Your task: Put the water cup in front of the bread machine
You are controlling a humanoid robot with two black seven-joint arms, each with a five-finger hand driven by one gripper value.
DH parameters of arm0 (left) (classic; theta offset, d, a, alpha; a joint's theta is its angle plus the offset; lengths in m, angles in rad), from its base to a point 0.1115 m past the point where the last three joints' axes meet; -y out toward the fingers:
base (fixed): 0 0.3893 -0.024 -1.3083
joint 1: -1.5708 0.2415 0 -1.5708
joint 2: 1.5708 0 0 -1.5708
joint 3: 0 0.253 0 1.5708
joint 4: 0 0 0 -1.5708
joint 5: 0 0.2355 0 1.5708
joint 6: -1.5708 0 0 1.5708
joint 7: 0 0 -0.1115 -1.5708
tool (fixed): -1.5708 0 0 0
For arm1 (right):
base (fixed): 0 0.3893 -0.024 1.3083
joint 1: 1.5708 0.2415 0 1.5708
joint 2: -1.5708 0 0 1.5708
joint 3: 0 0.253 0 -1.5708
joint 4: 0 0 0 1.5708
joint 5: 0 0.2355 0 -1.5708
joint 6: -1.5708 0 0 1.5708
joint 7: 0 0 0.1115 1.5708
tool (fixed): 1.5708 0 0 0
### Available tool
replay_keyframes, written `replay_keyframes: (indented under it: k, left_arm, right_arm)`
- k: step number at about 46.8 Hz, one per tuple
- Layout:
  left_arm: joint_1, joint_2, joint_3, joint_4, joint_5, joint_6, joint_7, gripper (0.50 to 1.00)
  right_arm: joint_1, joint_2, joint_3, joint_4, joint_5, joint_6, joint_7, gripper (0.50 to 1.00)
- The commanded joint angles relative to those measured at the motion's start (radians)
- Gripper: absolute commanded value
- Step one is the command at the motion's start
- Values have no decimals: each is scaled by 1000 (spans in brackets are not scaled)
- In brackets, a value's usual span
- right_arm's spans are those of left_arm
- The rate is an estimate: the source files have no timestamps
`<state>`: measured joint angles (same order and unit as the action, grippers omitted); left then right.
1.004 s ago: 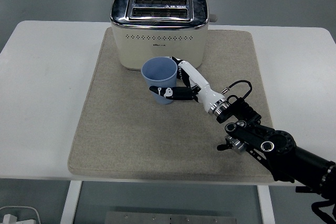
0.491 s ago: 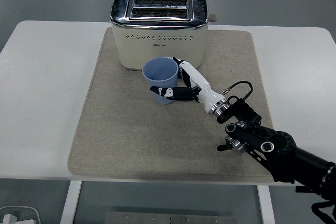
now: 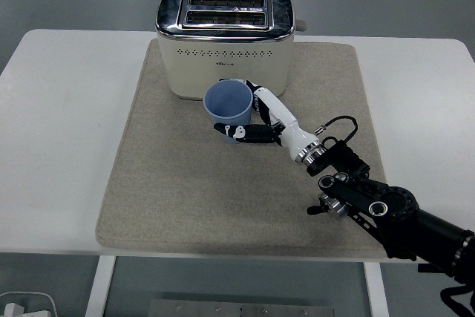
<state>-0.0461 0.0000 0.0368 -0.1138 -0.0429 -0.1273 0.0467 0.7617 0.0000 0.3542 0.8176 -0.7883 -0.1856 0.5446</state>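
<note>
Before toaster — right hand clasps blue cup.

We see a pale blue cup with a darker blue inside. The toaster behind it is cream, with a shiny chrome top and a row of small dark dots along its near side. The mat is beige-grey, with a fine woven look, on a white table. The right hand is white with black joints, and its arm is black.
</note>
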Motion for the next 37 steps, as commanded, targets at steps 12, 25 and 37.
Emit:
replay_keyframes:
  k: [12, 25, 37]
  left_arm:
    - [-1, 0, 0, -1, 0, 0, -1, 996]
    - [0, 0, 0, 0, 0, 0, -1, 996]
    - [0, 0, 0, 0, 0, 0, 1, 996]
  right_arm:
    - [-1, 0, -1, 2, 0, 2, 0, 919]
    - [1, 0, -1, 9, 1, 6, -3, 919]
    - [4, 0, 0, 8, 1, 8, -9, 919]
